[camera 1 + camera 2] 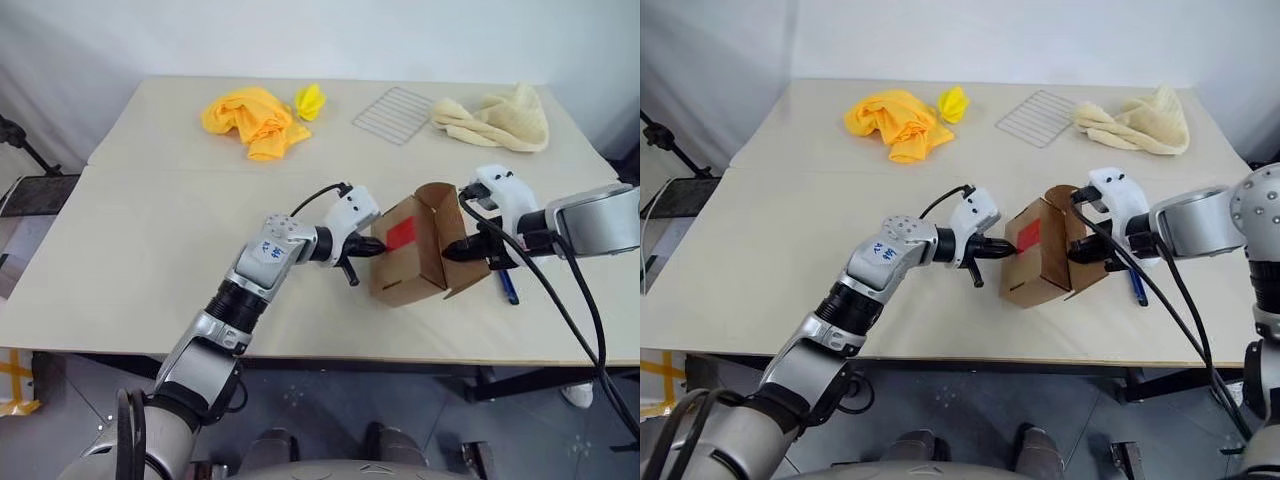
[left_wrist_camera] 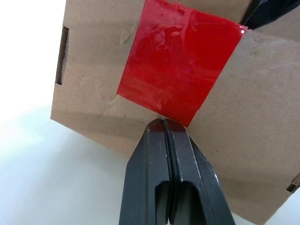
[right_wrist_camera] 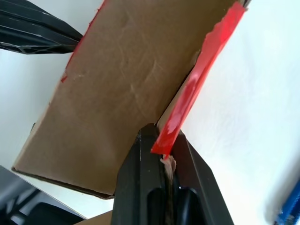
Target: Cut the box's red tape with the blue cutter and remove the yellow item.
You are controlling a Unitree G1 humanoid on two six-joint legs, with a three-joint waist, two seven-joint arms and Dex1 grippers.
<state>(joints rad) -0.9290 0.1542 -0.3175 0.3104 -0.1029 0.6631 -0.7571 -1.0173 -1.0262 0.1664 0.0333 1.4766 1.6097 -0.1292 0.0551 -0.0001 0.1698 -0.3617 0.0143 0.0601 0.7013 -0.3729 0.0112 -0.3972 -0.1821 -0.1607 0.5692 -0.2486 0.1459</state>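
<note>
While our left gripper (image 2: 165, 123), clenched empty, braces the small brown cardboard box (image 1: 410, 252) mid-table by its red tape (image 1: 401, 233), our right gripper (image 3: 157, 136) pinches a thin flap, light and bendy, so we judge the edges grip best.

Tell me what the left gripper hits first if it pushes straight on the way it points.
Most likely the box: the shut left gripper already points at its cardboard side, tips right at the edge of the red tape. Whether they already touch is unclear.
</note>
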